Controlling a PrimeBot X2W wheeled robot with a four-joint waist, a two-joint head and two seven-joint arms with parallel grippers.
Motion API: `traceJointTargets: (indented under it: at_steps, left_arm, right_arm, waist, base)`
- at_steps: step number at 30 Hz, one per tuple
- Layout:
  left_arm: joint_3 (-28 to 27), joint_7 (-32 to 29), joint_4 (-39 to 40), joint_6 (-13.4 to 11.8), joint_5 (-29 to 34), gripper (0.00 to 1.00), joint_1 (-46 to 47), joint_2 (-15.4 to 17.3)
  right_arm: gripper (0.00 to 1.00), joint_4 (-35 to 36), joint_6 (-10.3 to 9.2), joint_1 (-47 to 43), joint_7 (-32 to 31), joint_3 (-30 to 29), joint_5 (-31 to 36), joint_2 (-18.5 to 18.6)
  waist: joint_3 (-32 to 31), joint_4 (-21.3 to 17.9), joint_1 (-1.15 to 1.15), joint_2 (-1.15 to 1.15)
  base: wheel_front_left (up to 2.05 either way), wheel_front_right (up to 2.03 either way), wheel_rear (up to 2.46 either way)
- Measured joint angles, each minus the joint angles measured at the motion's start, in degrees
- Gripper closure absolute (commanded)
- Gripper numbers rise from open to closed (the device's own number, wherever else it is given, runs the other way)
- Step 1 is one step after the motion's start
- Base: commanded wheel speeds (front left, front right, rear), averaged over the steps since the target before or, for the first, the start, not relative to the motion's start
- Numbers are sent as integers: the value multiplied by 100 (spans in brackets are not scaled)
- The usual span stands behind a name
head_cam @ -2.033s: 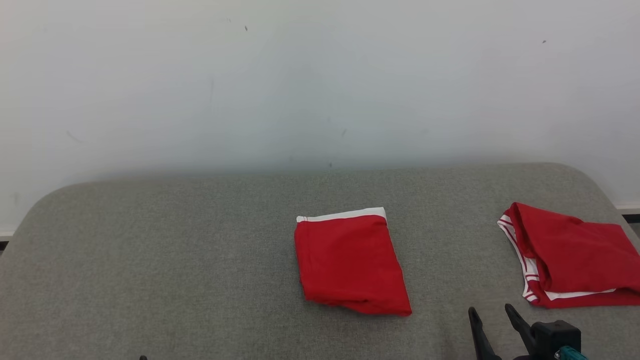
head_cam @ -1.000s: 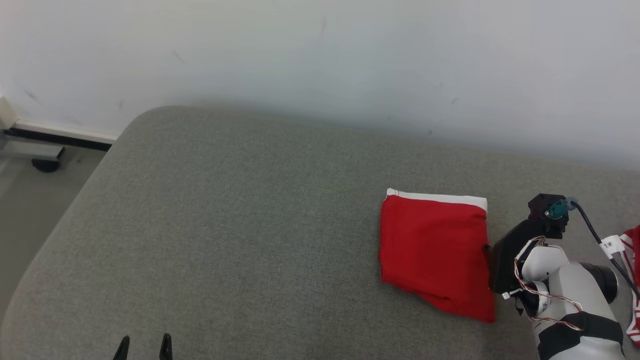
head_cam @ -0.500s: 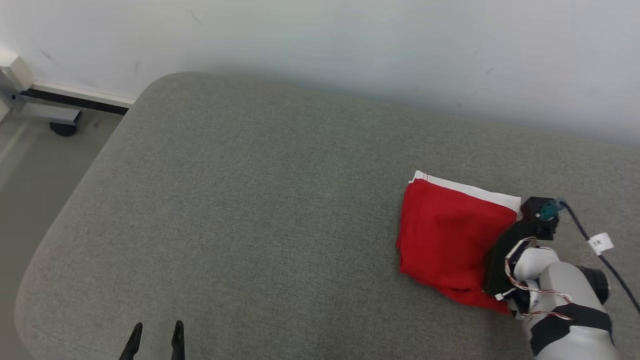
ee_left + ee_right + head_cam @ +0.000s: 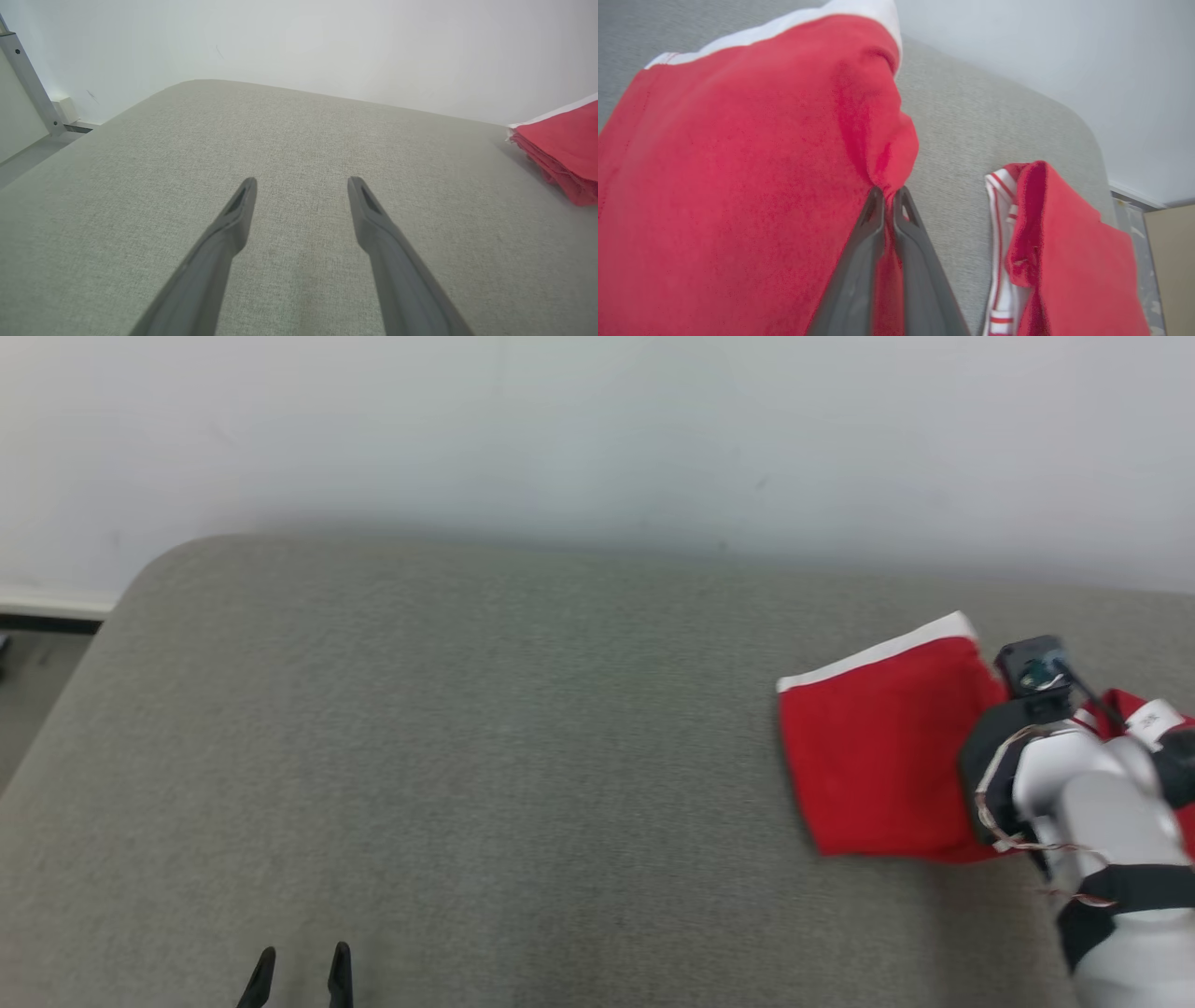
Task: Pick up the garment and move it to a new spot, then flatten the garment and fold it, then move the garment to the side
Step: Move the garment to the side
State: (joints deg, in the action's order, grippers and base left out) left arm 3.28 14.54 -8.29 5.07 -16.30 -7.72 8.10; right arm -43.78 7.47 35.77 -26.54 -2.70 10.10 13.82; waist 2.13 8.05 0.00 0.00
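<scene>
**Right arm (image 4: 1092,803) is gripping the folded red garment (image 4: 878,765) by its right-hand edge**

The right jaws are clenching a little bunch of cloth at that edge in the right wrist view, so the rest of the garment (image 4: 738,163) is trailing off to their left across the tabletop (image 4: 467,756). Its white band is lying along the far side. The other red-and-white garment (image 4: 1064,242) is sitting just beside the pinch on the right, apart from it. I'm guessing the drag is heading that way, so there isn't much room. The left jaws are hanging wide apart over bare tabletop at the near left, holding nothing. They're well away from the garment, so the right arm is clearly the closer one.
</scene>
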Motion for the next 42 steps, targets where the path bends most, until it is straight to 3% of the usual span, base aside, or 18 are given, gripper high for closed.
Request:
traceJointTargets:
  at_steps: [8,13,17,20,29,30,32,42]
  left_arm:
    - [200,33,77,90,44,0,282,1]
    - [313,33,57,123,49,0,554,110]
    - [454,33,13,151,52,0,742,159]
    - [514,31,0,158,51,0,864,249]
    - [592,24,-66,199,-3,0,1023,398]
    - [595,24,-81,200,-12,0,1024,413]
    - [609,24,-103,200,-18,0,1042,433]
    - [542,44,-73,148,55,0,1066,348]
  right_arm:
    - [100,811,0,-4,-352,204,-44,1042]
    - [100,1332,0,-96,-527,209,-144,1482]
    - [100,1349,0,-258,-511,167,-218,1856]
    - [100,1229,0,-327,-439,-93,-246,2036]
    - [100,1026,0,-534,-8,-736,57,2074]
    - [72,994,0,-544,51,-790,136,2081]
    - [0,978,0,-572,249,-909,274,2098]
    - [0,844,0,-552,1450,-926,402,1928]
  waist:
    - [153,-597,0,0]
    - [503,-758,0,0]
    - [803,-806,1,1]
    - [1000,-804,1,1]
    - [1312,-619,0,1]
    - [1328,-588,0,1]
    - [1351,-535,1,1]
    - [1102,-472,0,1]
  base:
    - [0,0,0]
    - [0,0,0]
    - [0,0,0]
    - [0,0,0]
    - [0,0,0]
    - [0,0,0]
    - [0,0,0]
    - [0,0,0]
